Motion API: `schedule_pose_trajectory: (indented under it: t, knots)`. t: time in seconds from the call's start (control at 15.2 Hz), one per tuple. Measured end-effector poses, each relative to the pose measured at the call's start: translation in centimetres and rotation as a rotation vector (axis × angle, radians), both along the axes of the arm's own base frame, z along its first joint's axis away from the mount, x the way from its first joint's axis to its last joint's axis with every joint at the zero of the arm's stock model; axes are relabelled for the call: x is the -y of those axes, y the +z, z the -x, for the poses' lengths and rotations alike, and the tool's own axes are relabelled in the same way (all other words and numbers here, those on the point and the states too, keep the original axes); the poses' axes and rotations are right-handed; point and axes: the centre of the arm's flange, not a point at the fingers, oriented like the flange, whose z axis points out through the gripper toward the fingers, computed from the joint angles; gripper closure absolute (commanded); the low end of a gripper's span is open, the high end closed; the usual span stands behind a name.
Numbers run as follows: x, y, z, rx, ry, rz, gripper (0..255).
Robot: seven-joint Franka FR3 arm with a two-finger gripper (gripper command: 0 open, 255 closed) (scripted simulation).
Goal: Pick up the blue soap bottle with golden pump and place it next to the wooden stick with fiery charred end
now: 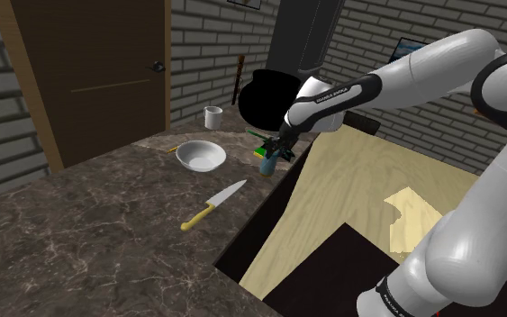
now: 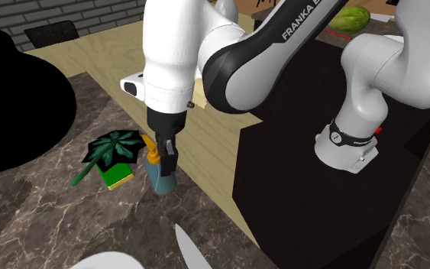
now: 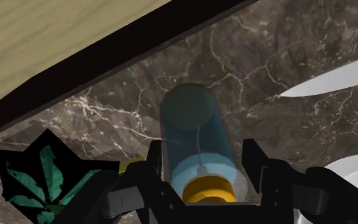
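Soap bottle (image 3: 196, 137), one, blue with a gold pump, stood on the marble table (image 1: 107, 225) near its edge, just beside one green leafy ornament (image 2: 114, 149). One hand (image 3: 204, 153) straddled its top, fingers spread, not pinching. One knife (image 1: 215, 203), one white bowl (image 1: 200, 156) and one mug (image 1: 212, 116) lay nearby.

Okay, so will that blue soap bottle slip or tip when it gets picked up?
The soap bottle looks smooth and rounded, so it may slip or twist in the gripper. It stands upright and narrow, so a nudge could probably tip it.
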Motion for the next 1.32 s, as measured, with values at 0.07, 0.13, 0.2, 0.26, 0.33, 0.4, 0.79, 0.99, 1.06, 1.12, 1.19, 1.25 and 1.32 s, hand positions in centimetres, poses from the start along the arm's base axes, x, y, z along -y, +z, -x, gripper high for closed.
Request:
schedule_pose_trajectory:
  t: [0.07, 0.13, 0.2, 0.26, 0.33, 0.4, 0.79, 0.99, 1.06, 1.12, 1.19, 1.25, 1.32]
  knots:
    - [0.0, 0.5, 0.0, 0.000, 0.000, 0.000, 255]
    - [0.0, 0.9, 0.0, 0.000, 0.000, 0.000, 255]
    - [0.0, 1.3, 0.1, 0.000, 0.000, 0.000, 255]
    - [-0.1, 1.8, 0.0, 0.000, 0.000, 0.000, 255]
    - [0.1, 2.4, 0.0, 0.000, 0.000, 0.000, 255]
    - [0.1, 2.9, 0.0, 0.000, 0.000, 0.000, 255]
    - [0.0, 6.0, 0.1, 0.000, 0.000, 0.000, 255]
    - [0.0, 7.7, 0.0, 0.000, 0.000, 0.000, 255]
    - [0.0, 8.2, -0.1, 0.000, 0.000, 0.000, 255]
    - [-0.1, 8.7, 0.0, 0.000, 0.000, 0.000, 255]
    - [-0.1, 9.2, 0.0, 0.000, 0.000, 0.000, 255]
    - [0.0, 9.7, 0.1, 0.000, 0.000, 0.000, 255]
    - [-0.1, 10.2, 0.1, 0.000, 0.000, 0.000, 255]
